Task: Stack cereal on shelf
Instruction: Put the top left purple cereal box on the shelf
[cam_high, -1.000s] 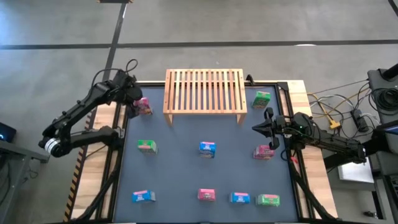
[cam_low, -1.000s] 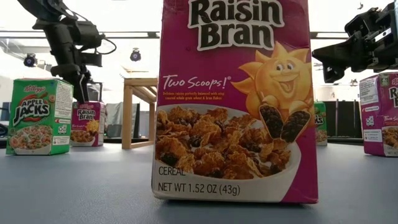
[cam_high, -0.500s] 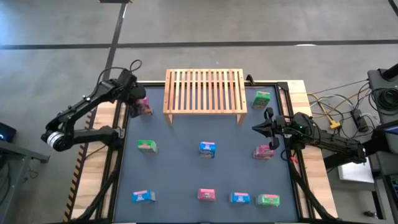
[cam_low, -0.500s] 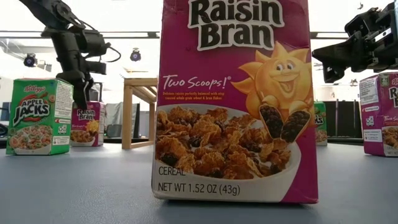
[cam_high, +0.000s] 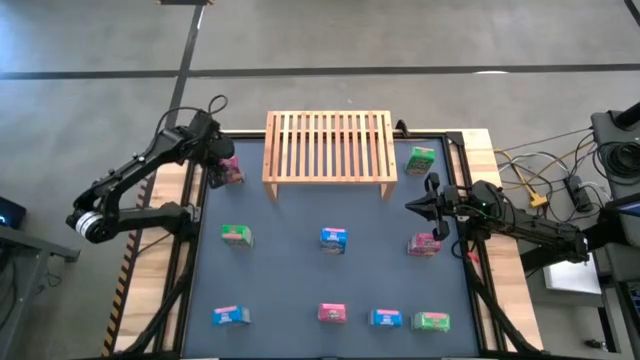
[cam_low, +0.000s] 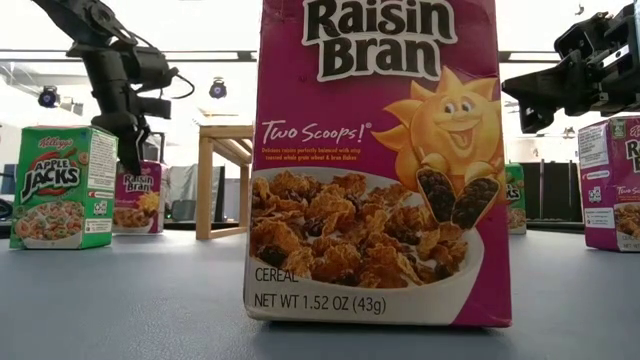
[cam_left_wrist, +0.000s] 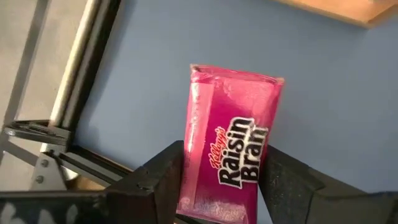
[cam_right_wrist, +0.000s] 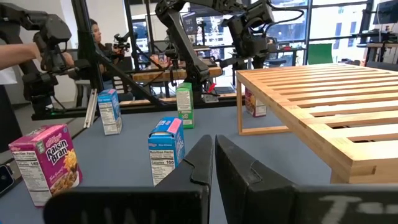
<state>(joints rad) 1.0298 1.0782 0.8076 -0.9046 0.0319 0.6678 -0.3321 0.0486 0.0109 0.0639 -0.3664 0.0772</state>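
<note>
Several small cereal boxes stand upright on the dark mat, and the wooden slatted shelf (cam_high: 330, 147) stands on its short legs at the far edge. A pink box (cam_high: 232, 172) (cam_left_wrist: 230, 143) stands just left of the shelf. My left gripper (cam_high: 222, 165) (cam_left_wrist: 222, 182) reaches down over it, fingers closed against it. My right gripper (cam_high: 410, 206) (cam_right_wrist: 213, 149) hovers shut and level at the right, between a green box (cam_high: 421, 158) and a pink box (cam_high: 425, 244), touching nothing. My left gripper pinches the pink box between its two fingers (cam_left_wrist: 163, 180), one on each of two opposite sides (cam_left_wrist: 189, 186) near the upper end. The fingers come steeply from above, slanting in from the table's left. The box stands upright with its base on the mat.
A green box (cam_high: 236, 235) and a blue box (cam_high: 334, 238) stand mid-table. Along the near edge stand a blue box (cam_high: 229, 315), a pink box (cam_high: 331, 313), another blue box (cam_high: 385, 318) and a green box (cam_high: 432, 321). Cables lie beyond the right edge.
</note>
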